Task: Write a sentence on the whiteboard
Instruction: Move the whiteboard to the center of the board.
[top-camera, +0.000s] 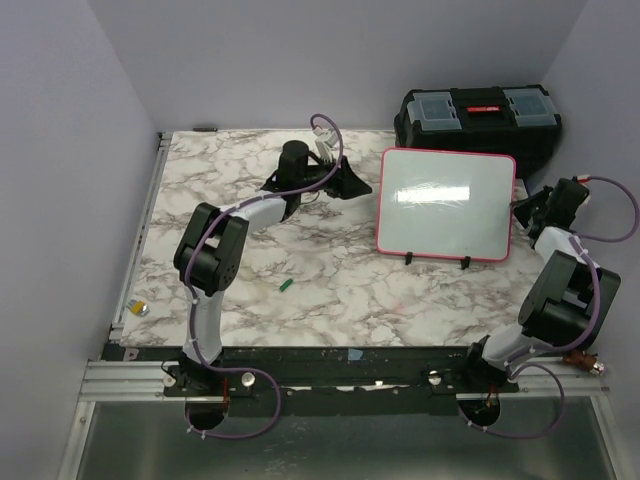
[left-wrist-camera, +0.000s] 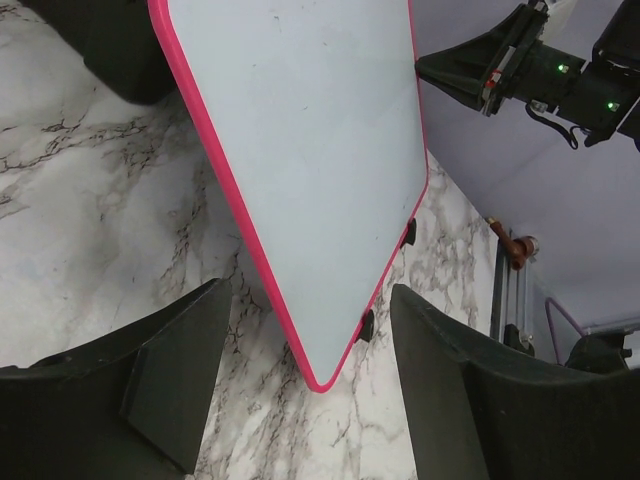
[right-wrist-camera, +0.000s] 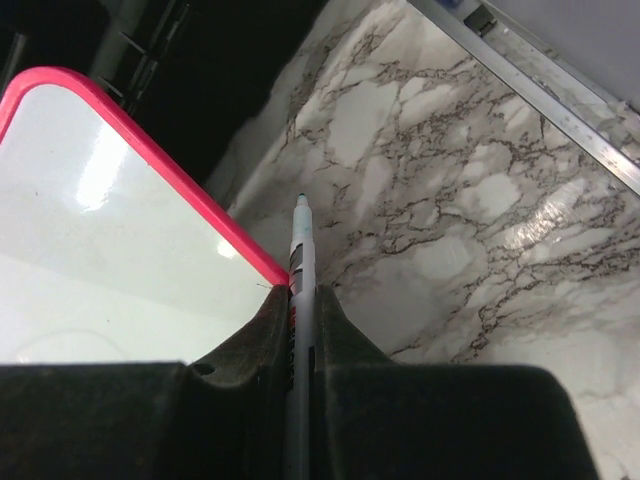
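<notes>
The whiteboard (top-camera: 447, 205), glossy white in a pink-red frame, stands propped up at the table's back right, with two black clips on its near edge. Its face looks blank. My left gripper (top-camera: 352, 186) is open just left of the board. In the left wrist view a board corner (left-wrist-camera: 322, 372) points into the gap between the fingers (left-wrist-camera: 180, 350) without touching them. My right gripper (top-camera: 521, 208) hovers at the board's right edge, shut on a grey-white marker (right-wrist-camera: 301, 250). Its bare tip points out over the marble, just beside the board's frame (right-wrist-camera: 200, 205).
A black toolbox (top-camera: 478, 115) stands behind the whiteboard. A small green cap (top-camera: 286, 285) lies on the marble mid-table. A small yellow-silver object (top-camera: 141, 308) rests near the left edge. A metal rail (right-wrist-camera: 540, 90) borders the table.
</notes>
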